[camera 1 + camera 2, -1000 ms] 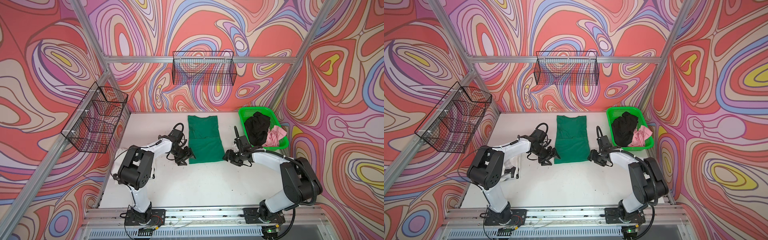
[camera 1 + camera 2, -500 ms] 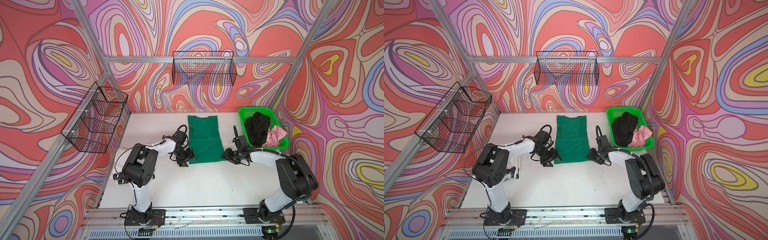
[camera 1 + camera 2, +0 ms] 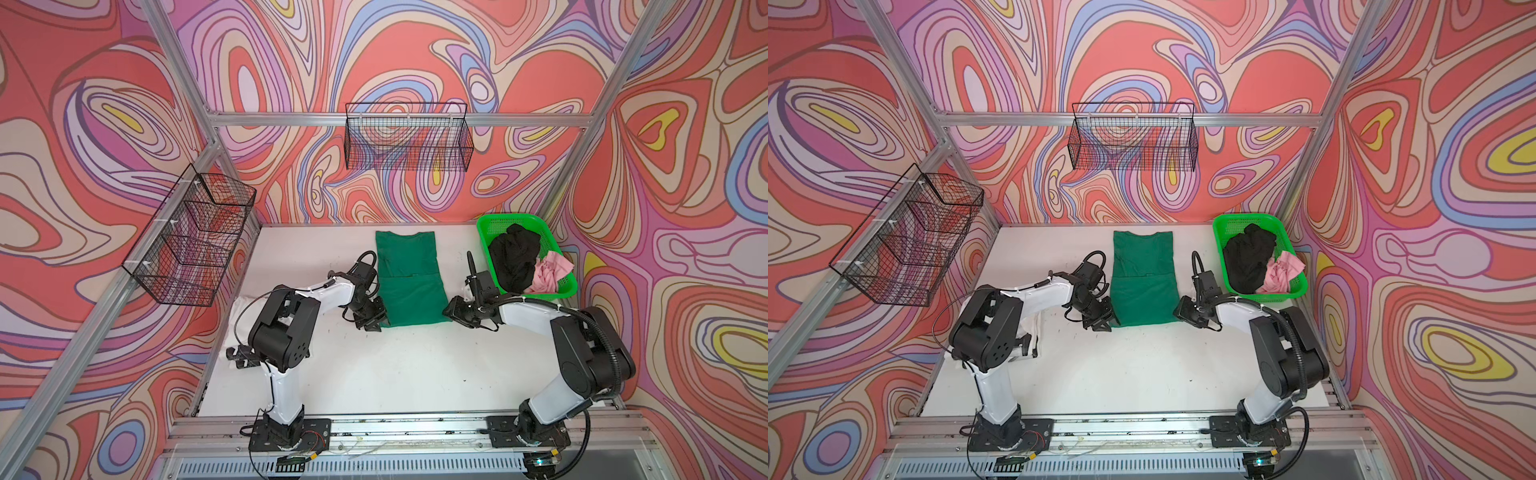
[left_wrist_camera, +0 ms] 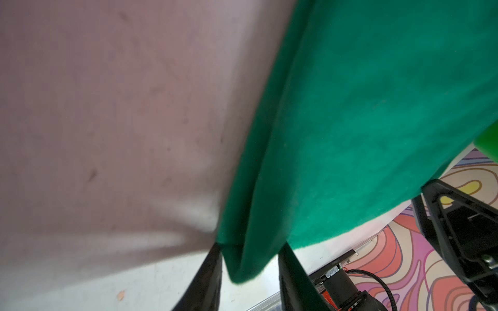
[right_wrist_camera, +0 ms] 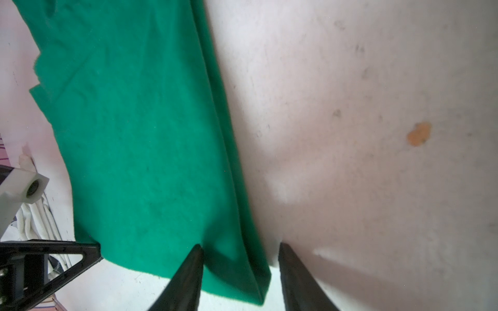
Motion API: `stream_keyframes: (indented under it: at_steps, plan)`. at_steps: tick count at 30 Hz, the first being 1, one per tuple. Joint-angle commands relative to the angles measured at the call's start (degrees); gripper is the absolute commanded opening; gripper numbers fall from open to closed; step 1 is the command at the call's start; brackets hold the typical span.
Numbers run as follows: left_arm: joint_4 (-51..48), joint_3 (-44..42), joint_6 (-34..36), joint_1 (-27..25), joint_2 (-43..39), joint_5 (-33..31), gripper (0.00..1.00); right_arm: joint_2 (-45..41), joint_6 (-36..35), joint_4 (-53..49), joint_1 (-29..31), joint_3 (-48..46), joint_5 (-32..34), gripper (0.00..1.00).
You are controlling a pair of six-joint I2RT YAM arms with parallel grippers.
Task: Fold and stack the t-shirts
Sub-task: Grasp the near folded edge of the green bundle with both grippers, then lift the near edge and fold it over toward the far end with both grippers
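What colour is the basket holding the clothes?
The basket is bright green, clearest in a top view.

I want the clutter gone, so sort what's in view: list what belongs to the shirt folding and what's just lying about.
Job:
- green shirt, flat on the table
- black shirt, in the basket
- pink shirt, in the basket
- white shirt, at the table's left edge

Lying about:
- basket, only a holder
- back wire basket
- side wire basket
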Motion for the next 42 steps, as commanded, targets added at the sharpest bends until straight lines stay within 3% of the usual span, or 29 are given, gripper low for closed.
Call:
stream_keyframes:
  at_steps: [1,19,23,26,33,42]
  plan:
    - [-0.04,0.20,0.16,-0.43,2.69,-3.73,0.28,1.86,0.94,-1.12,0.19,-2.35,0.14,0.47]
    - [1.20,0.04,0.28,-0.46,1.71,-4.27,0.04,1.26,1.81,2.13,0.18,-5.49,-1.94,0.22]
    - [1.79,-0.65,0.08,-0.45,0.99,-4.06,0.00,0.67,2.04,2.25,0.14,-5.87,-2.02,0.13]
    - [2.73,-1.82,-0.35,-0.49,0.33,-3.70,0.00,-0.23,2.20,2.24,0.17,-6.28,-2.07,0.00]
    - [3.46,-4.76,-0.97,-1.30,-2.73,-3.16,0.00,-4.00,2.92,0.47,0.16,-7.75,-2.43,0.00]
    - [5.38,-13.57,-4.93,-4.19,-12.39,-1.82,0.00,-15.68,4.10,-6.16,0.23,-11.67,-3.74,0.00]
